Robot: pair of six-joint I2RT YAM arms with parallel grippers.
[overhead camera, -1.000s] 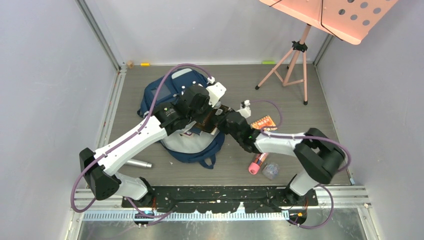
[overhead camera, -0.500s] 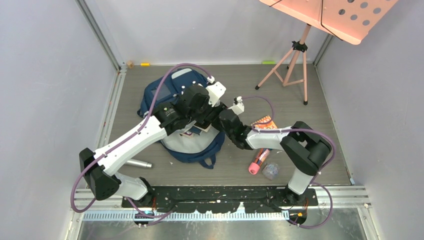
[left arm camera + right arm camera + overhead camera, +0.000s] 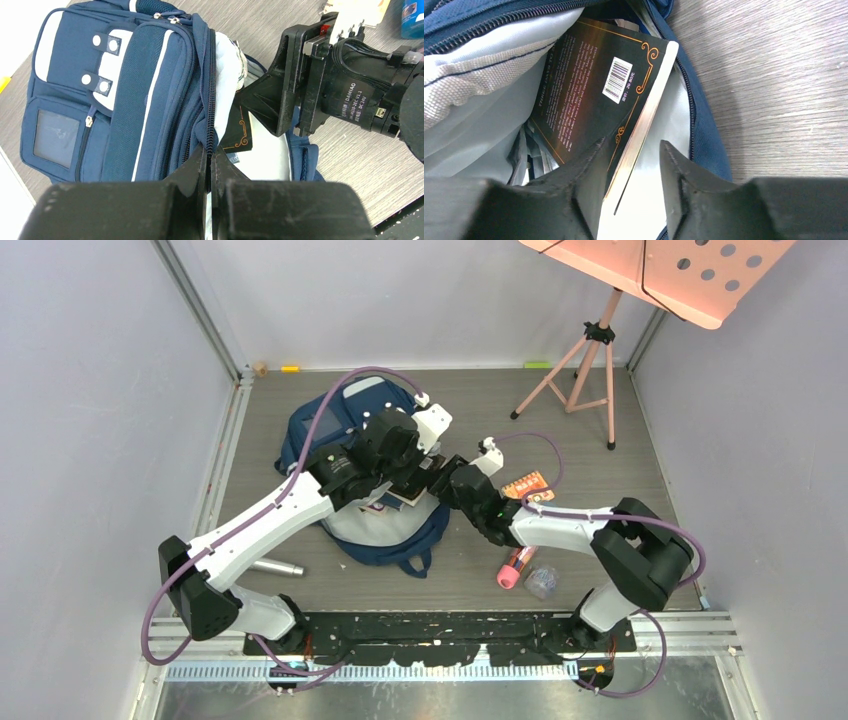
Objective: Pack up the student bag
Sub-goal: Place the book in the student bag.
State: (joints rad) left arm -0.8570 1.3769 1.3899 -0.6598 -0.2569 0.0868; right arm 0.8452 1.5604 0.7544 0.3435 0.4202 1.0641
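Right wrist view: black book (image 3: 589, 95) lies partly inside the student bag (image 3: 704, 135), mid-desk (image 3: 774, 75). Right gripper (image 3: 634, 146) parted astride the book's edge; left gripper (image 3: 210, 160) clamps the bag's rim. Insertion step, apparently; next, push the book deeper.

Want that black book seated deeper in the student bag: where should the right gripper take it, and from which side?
Pinch the black book across its covers at the exposed corner by the white page edge, coming from the student bag's open mouth on the floor side. It lies slanted with that thin edge outward, and the open right gripper straddles it.
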